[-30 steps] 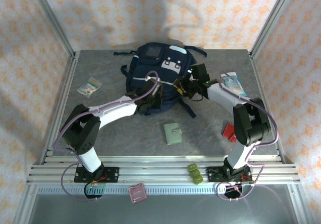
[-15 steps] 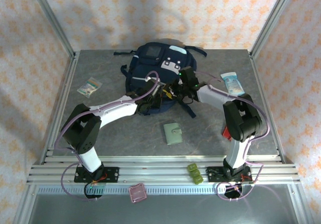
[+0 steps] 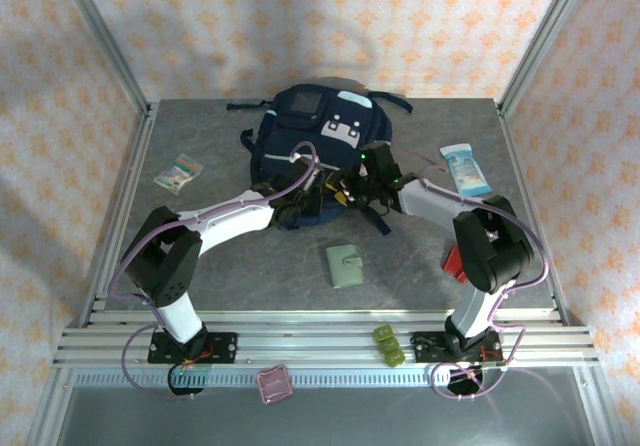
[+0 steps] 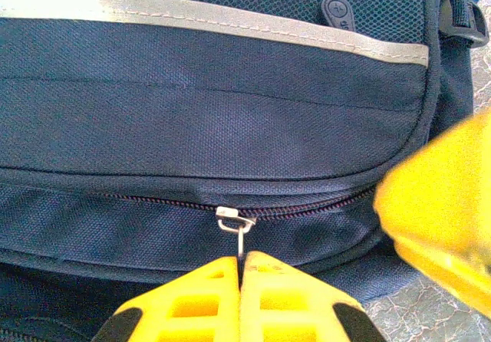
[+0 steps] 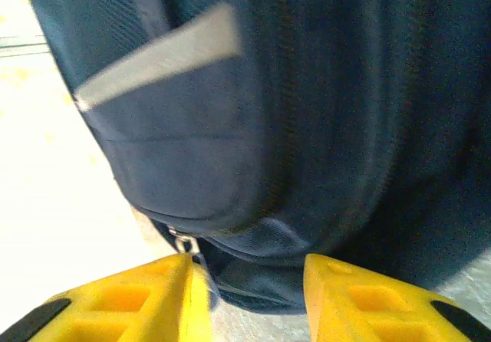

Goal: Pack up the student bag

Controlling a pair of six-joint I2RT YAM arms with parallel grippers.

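Left gripper [image 4: 240, 269] jaws clamped on zipper pull [image 4: 235, 224] of student bag [image 4: 215, 127]. Right gripper [image 5: 249, 279] jaws apart, against bag's lower edge.

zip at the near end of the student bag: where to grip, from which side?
Pinch the thin metal pull tab hanging off the slider, not the slider body. Come in along the tab from the student bag's near end, jaws on its flat faces: it sticks straight out that way. The left gripper is shut on it like this.
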